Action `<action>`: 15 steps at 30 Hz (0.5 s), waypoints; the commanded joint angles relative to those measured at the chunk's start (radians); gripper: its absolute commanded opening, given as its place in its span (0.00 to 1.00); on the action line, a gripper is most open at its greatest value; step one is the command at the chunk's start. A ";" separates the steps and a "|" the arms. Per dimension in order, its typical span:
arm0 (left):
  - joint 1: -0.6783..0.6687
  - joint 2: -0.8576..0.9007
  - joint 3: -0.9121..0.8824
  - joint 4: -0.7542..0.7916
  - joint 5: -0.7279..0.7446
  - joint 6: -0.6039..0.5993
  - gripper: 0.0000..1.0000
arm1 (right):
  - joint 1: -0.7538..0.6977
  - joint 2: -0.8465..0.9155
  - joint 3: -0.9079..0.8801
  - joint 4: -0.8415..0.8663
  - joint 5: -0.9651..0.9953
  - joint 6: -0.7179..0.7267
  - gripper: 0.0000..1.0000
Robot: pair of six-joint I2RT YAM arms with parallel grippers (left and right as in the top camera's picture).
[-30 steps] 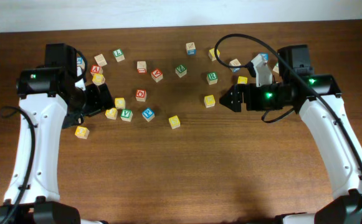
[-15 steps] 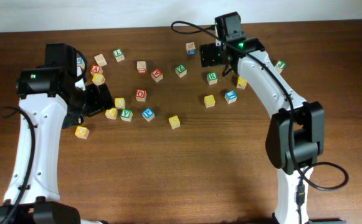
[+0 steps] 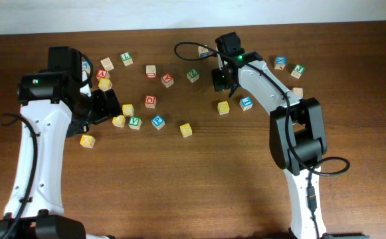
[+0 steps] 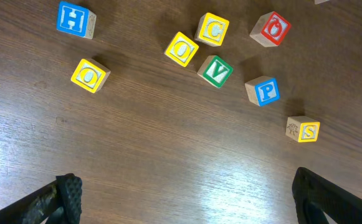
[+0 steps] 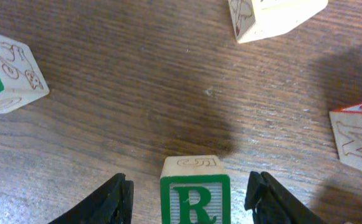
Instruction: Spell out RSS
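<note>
The green R cube (image 5: 195, 194) stands upright on the table between the two fingers of my right gripper (image 5: 190, 186), with a gap on each side. That gripper is half open and closing. In the overhead view my right gripper (image 3: 220, 79) is at the back middle and hides the R cube. A yellow S cube (image 4: 303, 129) lies at the right of the left wrist view, and shows in the overhead view (image 3: 186, 130). Another yellow cube (image 3: 224, 107) lies in front of the right gripper; its letter is unreadable. My left gripper (image 4: 193, 202) is open and empty over bare wood.
Several other lettered cubes lie close by: yellow O (image 4: 181, 48), yellow G (image 4: 212, 29), green V (image 4: 215, 70), blue P (image 4: 262, 91). A red M cube (image 5: 357, 140) and a green-faced cube (image 5: 6, 74) flank the R cube. A blue cube (image 3: 246, 102) lies near the right arm.
My right arm has swung from the right side to the back middle and come down around the green R cube. The left arm has not moved.
</note>
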 commanded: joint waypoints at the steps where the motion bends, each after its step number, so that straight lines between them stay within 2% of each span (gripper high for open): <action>1: 0.002 -0.002 0.005 0.002 0.010 0.008 0.99 | 0.006 0.019 -0.006 -0.013 -0.010 0.007 0.48; 3: 0.002 -0.002 0.005 0.002 0.010 0.008 0.99 | 0.006 0.019 -0.006 -0.023 -0.010 0.007 0.48; 5: 0.002 -0.002 0.005 0.002 0.010 0.008 0.99 | 0.006 0.019 -0.006 -0.022 -0.010 0.007 0.41; 7: 0.002 -0.002 0.005 0.002 0.010 0.008 0.99 | 0.006 0.019 -0.006 -0.021 -0.010 0.007 0.41; 9: 0.002 -0.002 0.005 0.002 0.010 0.008 0.99 | 0.006 0.019 -0.006 -0.016 -0.010 0.007 0.35; 13: 0.002 -0.002 0.005 0.002 0.010 0.008 0.99 | 0.006 0.019 -0.005 -0.010 -0.010 0.007 0.32; 15: 0.002 -0.002 0.005 0.002 0.010 0.008 0.99 | 0.006 0.013 0.019 -0.023 -0.010 0.007 0.23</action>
